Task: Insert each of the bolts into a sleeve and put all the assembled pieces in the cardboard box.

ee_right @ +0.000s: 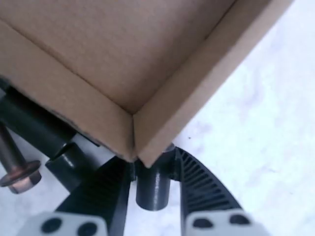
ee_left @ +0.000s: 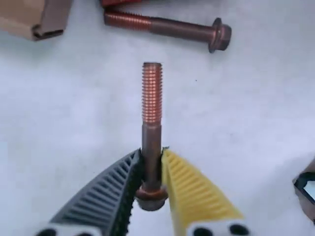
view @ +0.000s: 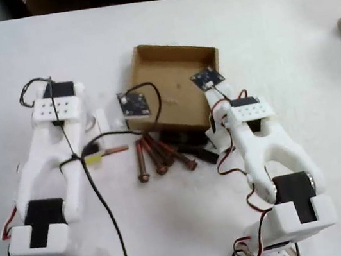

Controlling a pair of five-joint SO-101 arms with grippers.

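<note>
**Bolt and sleeve both gripped, but the box corner crowds the sleeve**

We've got the left jaws shut tight on a bolt point(ee_left: 152, 98). They pinch the shank right beside the head, and the threaded end pokes out free ahead of them. In the high view it sits left of centre. The right jaws are clamped round a dark sleeve point(ee_right: 153, 189), tucked right at the corner of the cardboard box point(ee_right: 197, 78) and seemingly touching it, just right of centre in the high view.

Here's our worry: swing that sleeve and it may catch the box wall, twist in the grip or drag the box along. The bolt, held so near its head, could pivot if its tip meets the sleeve's rim off-line. Loose bolts point(view: 158, 154) lie on the table point(view: 286, 38) between the arms, easy to knock.
</note>
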